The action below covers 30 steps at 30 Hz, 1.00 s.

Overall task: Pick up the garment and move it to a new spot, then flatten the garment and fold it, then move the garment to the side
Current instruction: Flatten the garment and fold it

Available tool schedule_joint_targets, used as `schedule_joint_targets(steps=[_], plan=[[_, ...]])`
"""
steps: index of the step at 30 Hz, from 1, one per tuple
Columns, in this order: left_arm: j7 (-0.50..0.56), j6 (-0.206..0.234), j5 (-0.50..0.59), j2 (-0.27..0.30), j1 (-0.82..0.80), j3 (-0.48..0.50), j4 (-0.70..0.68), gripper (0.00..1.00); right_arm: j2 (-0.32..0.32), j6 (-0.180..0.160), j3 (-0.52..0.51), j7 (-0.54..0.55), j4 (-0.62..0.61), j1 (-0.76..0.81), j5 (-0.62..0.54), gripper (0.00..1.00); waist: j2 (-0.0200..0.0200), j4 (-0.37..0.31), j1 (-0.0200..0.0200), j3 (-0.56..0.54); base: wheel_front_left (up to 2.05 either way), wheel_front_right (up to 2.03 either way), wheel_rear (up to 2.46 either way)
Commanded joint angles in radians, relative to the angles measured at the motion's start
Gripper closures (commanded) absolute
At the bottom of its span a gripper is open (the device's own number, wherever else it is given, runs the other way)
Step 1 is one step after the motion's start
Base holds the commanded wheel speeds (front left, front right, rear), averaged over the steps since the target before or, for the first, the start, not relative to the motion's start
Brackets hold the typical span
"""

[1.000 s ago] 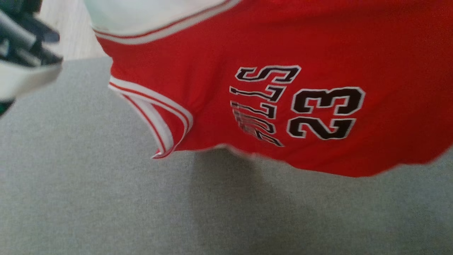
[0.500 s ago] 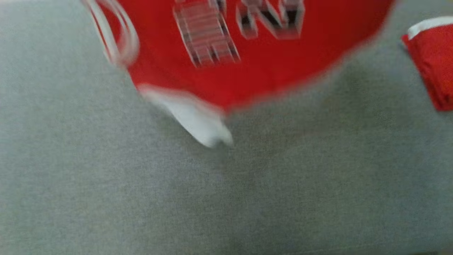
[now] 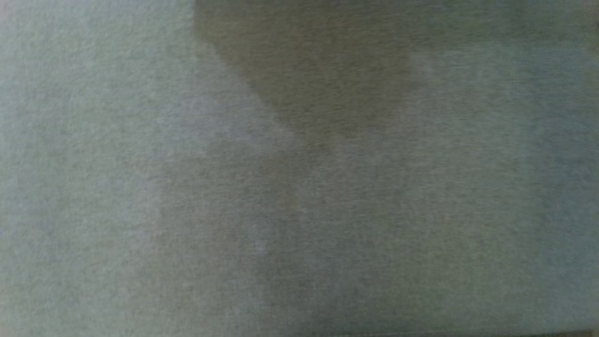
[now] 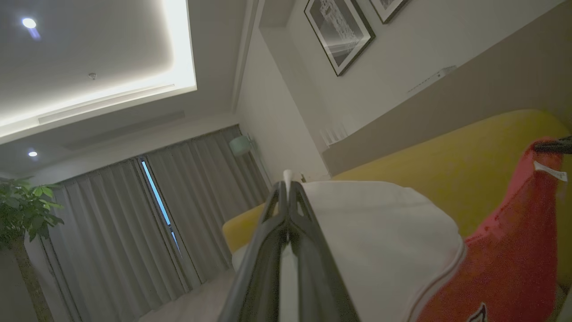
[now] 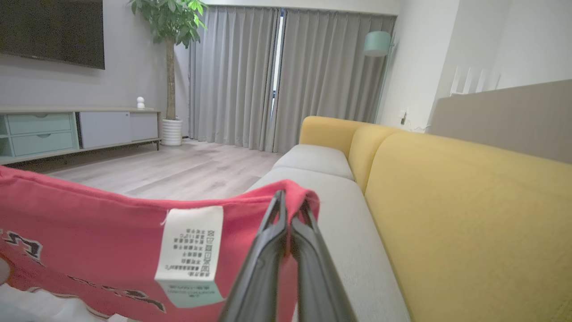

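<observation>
While the head cam has swung hard over the last second, the garment [image 5: 89, 232] has moved too. A second ago the red jersey with its 23 sat across the top of that view. Half a second ago it was a blur at the upper edge. Now the camera lands on the grey sofa seat [image 3: 93, 187] with a dark shadow [image 3: 318, 70] across the top middle. The whole picture shifted, so that's the camera turning as well.

Counting stuff:
- one garment, red with a white part, strung up between the two grippers next to the sofa
- two grippers, both pinched tight on cloth. The left gripper [image 4: 286, 183] has its fingers closed on the white section. The right gripper [image 5: 290, 201] is clamped on a red edge.
- one white care label [image 5: 190, 250], hanging just left of the right gripper's fingers
- one yellow sofa back [image 5: 447, 201]
- one potted plant [image 5: 170, 18], one TV [image 5: 51, 31], one pale green floor lamp [image 5: 376, 43]
- two framed pictures [image 4: 339, 31] on the wall, the second cut off by the frame's top edge
- two ceiling spotlights [image 4: 29, 22]
</observation>
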Motion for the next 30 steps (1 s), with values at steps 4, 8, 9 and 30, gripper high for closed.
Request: schedule_joint_targets(steps=[4, 8, 9, 30], plan=[[-0.001, -0.005, -0.002, 0.044, 0.135, 0.059, -0.078, 1.0, -0.013, -0.001, 0.018, -0.047, 0.052, 0.049, -0.007, 1.0, 0.0001, 0.043, -0.0003, 0.025, 0.0, 0.0, 0.0], [-0.001, -0.005, -0.022, 0.052, 0.328, 0.067, -0.158, 1.0, -0.016, -0.001, 0.043, -0.089, 0.116, 0.151, 0.028, 1.0, 0.0001, 0.055, -0.0003, -0.015, 0.0, 0.0, 0.0], [-0.001, -0.005, -0.027, 0.056, 0.381, 0.069, -0.178, 1.0, -0.018, -0.001, 0.051, -0.095, 0.124, 0.185, 0.041, 1.0, 0.0001, 0.056, -0.0003, -0.029, 0.0, 0.0, 0.0], [-0.001, 0.003, 0.063, 0.041, 1.389, 0.153, -0.436, 1.0, -0.094, -0.001, -0.151, -0.12, -0.178, 1.096, 0.153, 1.0, 0.0001, 0.045, -0.0003, -0.399, 0.0, 0.0, 0.0]])
